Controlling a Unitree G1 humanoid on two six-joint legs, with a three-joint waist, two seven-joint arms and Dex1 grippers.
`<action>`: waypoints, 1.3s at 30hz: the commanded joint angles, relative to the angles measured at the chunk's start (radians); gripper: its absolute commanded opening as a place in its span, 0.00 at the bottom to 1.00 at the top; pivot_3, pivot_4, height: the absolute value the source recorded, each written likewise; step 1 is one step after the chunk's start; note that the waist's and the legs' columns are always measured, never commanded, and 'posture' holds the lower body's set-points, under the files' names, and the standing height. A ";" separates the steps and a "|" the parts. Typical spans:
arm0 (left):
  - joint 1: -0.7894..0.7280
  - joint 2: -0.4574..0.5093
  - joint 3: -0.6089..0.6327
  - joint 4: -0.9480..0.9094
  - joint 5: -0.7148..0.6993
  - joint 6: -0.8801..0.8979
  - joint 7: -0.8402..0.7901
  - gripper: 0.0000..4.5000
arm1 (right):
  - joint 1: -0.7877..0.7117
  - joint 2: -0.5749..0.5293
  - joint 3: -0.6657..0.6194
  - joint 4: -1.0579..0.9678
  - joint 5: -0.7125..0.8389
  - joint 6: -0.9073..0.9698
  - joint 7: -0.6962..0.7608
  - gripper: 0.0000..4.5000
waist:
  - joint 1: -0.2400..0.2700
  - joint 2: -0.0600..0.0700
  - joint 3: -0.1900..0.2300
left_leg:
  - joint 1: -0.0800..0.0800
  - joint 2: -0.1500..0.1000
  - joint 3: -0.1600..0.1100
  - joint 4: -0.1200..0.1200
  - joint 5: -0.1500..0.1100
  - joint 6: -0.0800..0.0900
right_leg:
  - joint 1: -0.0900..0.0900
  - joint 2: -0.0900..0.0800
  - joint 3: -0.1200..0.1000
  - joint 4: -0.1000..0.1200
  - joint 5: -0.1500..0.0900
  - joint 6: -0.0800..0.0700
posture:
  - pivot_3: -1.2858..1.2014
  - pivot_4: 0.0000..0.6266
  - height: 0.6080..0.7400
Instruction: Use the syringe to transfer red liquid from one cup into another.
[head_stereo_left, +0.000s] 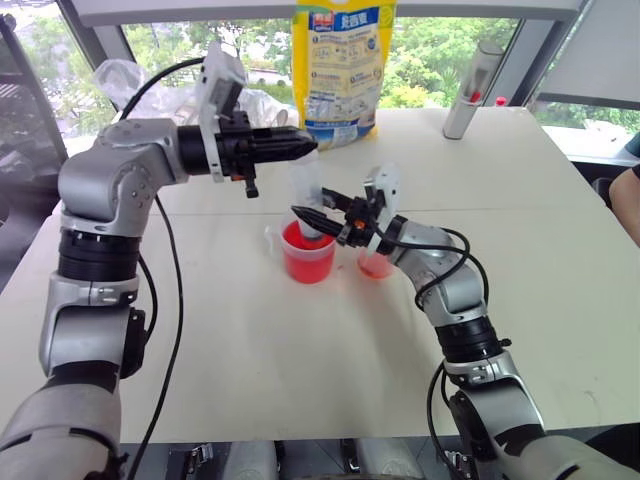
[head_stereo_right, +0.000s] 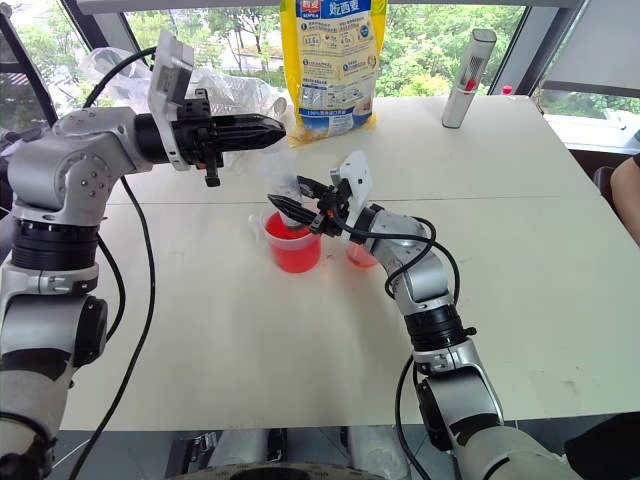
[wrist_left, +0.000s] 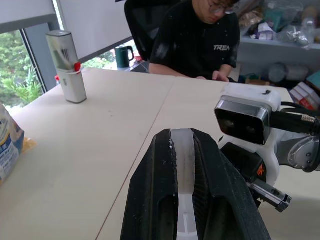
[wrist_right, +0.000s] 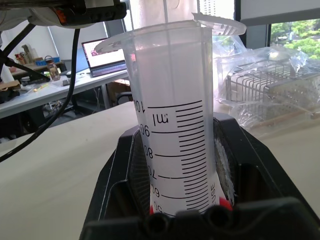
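My right tool (head_stereo_left: 318, 215) pinches the syringe (head_stereo_left: 308, 195) barrel over the handled cup (head_stereo_left: 307, 252); left tool (head_stereo_left: 300, 146) pinches the plunger. Uneven pull could tip it and spill.

I stand at a pale white table (head_stereo_left: 300, 340) under big windows (head_stereo_left: 440, 45) full of daylight and green trees. A yellow printed bag (head_stereo_left: 343, 70), crumpled clear plastic wrap (head_stereo_left: 130, 80) and a grey cylinder with a red button (head_stereo_left: 472, 90) rest along its far edge. A person in a black shirt (wrist_left: 197, 42) sits at the table's side, with a desk and open laptop (wrist_right: 102, 52) beyond.
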 joint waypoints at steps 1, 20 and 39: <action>-0.090 0.020 0.077 -0.011 0.009 -0.062 0.034 0.01 | 0.027 0.002 0.073 -0.027 -0.005 0.020 0.046 0.31 | 0.000 0.000 0.000 | 0.000 0.000 0.000 0.000 0.000 0.000 | 0.000 0.000 0.000 0.000 0.000 0.000 | 0.52 0.24 1.00; -0.076 0.018 0.066 -0.008 0.023 -0.076 0.022 0.01 | 0.012 0.008 0.071 -0.029 -0.005 0.023 0.042 0.31 | 0.000 0.000 0.000 | 0.000 0.000 0.000 0.000 0.000 0.000 | 0.000 0.000 0.000 0.000 0.000 0.000 | 0.52 0.24 1.00; -0.002 0.054 0.118 -0.097 -0.009 -0.038 0.059 0.99 | -0.060 0.017 0.025 -0.095 0.024 0.043 -0.017 0.31 | -0.001 0.000 0.000 | 0.000 0.000 0.000 0.000 0.000 0.000 | 0.000 0.000 0.000 0.000 0.000 0.000 | 0.52 0.24 1.00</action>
